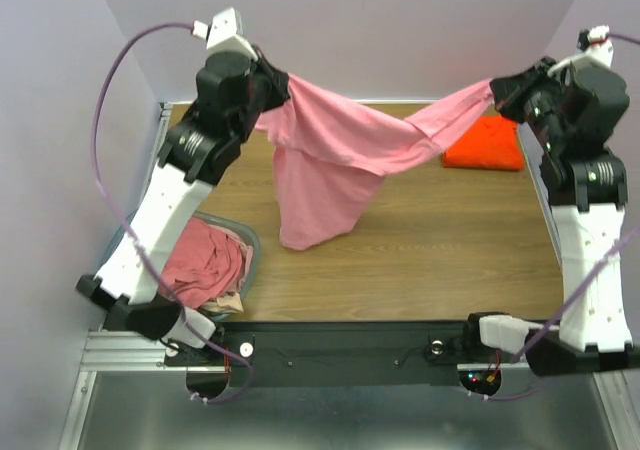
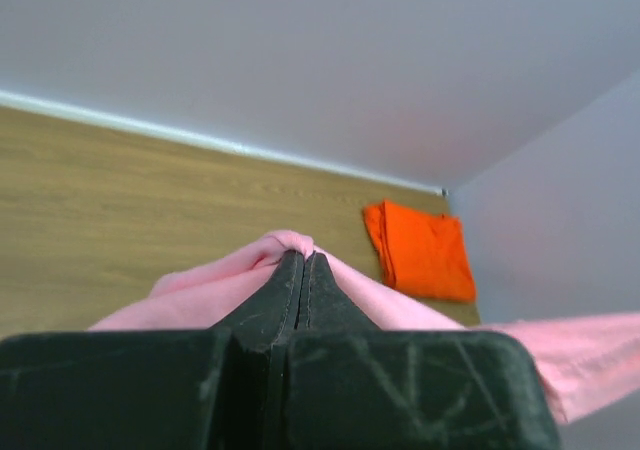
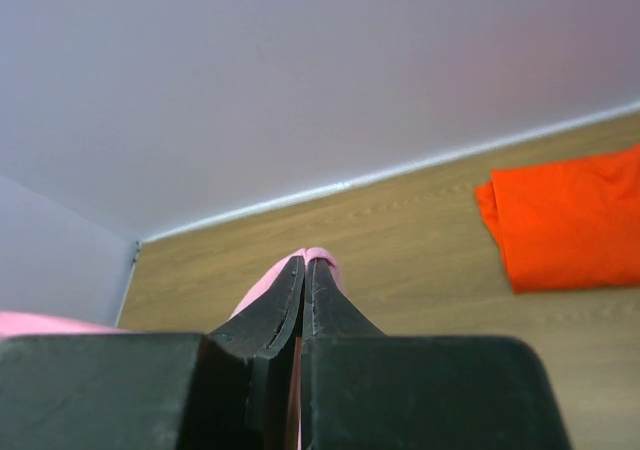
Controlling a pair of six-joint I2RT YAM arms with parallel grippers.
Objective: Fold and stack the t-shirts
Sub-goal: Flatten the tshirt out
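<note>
A light pink t-shirt (image 1: pixel 340 160) hangs stretched in the air between both arms, its lower part drooping to the wooden table (image 1: pixel 420 260). My left gripper (image 1: pixel 272 92) is shut on its left end, where pink cloth (image 2: pixel 285 242) bulges past the fingertips. At the right end my right gripper (image 1: pixel 498 95) is shut on the shirt too, with pink fabric (image 3: pixel 322 258) pinched at the tips. A folded bright orange t-shirt (image 1: pixel 485 143) lies flat at the back right of the table; it shows as an orange t-shirt (image 2: pixel 420 250) in the left wrist view and an orange t-shirt (image 3: pixel 570 225) in the right.
A clear bluish tub (image 1: pixel 248 255) at the front left holds a heap of dusty rose shirts (image 1: pixel 205 260) with a tan one (image 1: pixel 225 300) beneath. Walls close the table at the back and sides. A black rail (image 1: pixel 350 350) runs along the near edge.
</note>
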